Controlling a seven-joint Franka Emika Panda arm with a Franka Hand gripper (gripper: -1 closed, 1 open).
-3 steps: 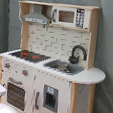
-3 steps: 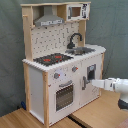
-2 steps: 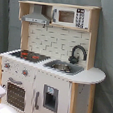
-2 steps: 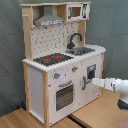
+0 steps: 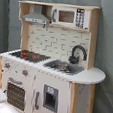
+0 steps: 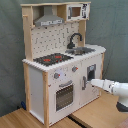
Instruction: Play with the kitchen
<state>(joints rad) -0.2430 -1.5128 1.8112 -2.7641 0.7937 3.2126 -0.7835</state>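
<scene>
White panels and pale wood make up the toy kitchen (image 5: pixel 50 57), which stands upright in the middle of both exterior views, on a wooden floor (image 6: pixel 30 119) before a grey curtain (image 6: pixel 115 25). Its grey hood (image 5: pixel 36 16) sits above the black and red hob (image 5: pixel 27 54); the black faucet (image 5: pixel 78 54) bends over the sink (image 5: pixel 63 67). Below are the oven door (image 6: pixel 64 95) and two knobs (image 6: pixel 57 76). In the second exterior view the white gripper (image 6: pixel 93 83) points at the cupboard door (image 6: pixel 90 80), just beside its handle; its fingers are spread. The approach seems underway; next would be hooking that handle squarely.
</scene>
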